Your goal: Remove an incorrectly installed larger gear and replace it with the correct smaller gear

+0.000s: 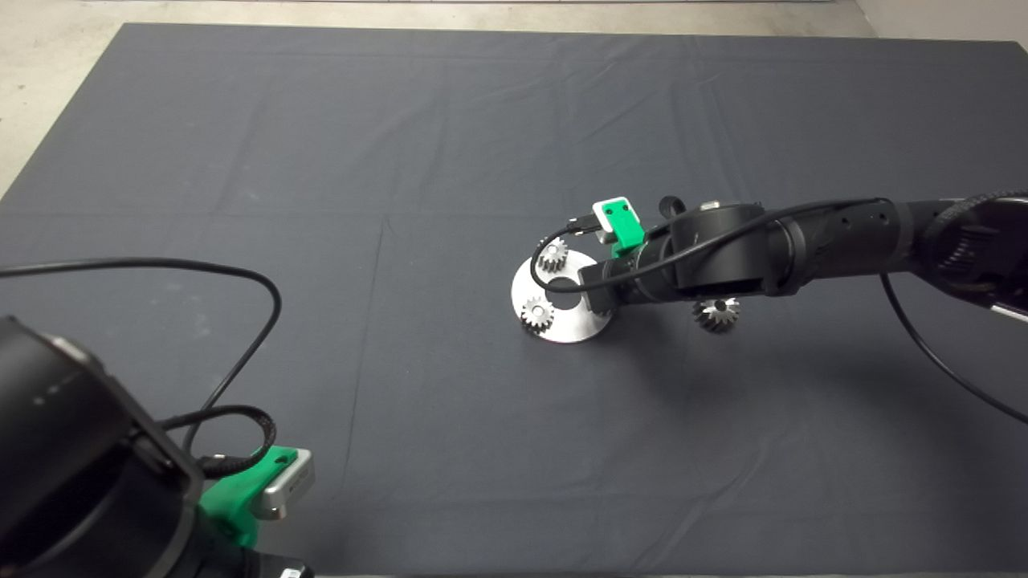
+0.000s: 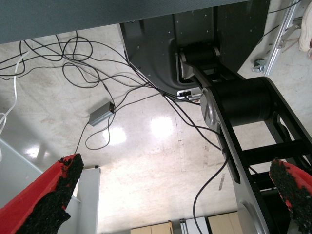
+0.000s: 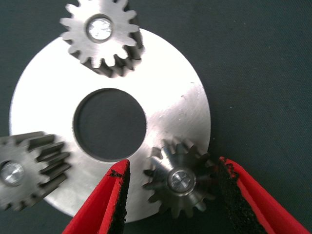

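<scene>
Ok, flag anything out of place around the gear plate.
The larger gear lies loose on the mat, apart from the steel plate; the open right gripper straddles the smaller gear seated on the plate. Nothing else looks odd.

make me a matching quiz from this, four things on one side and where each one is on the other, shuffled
1 larger gear
2 smaller gear
3 left gripper
4 steel disc

a between the open fingers of the right gripper
b parked, lower left edge
c under three gears
d on the mat, off the disc

Pairs: 1-d, 2-a, 3-b, 4-c
</scene>
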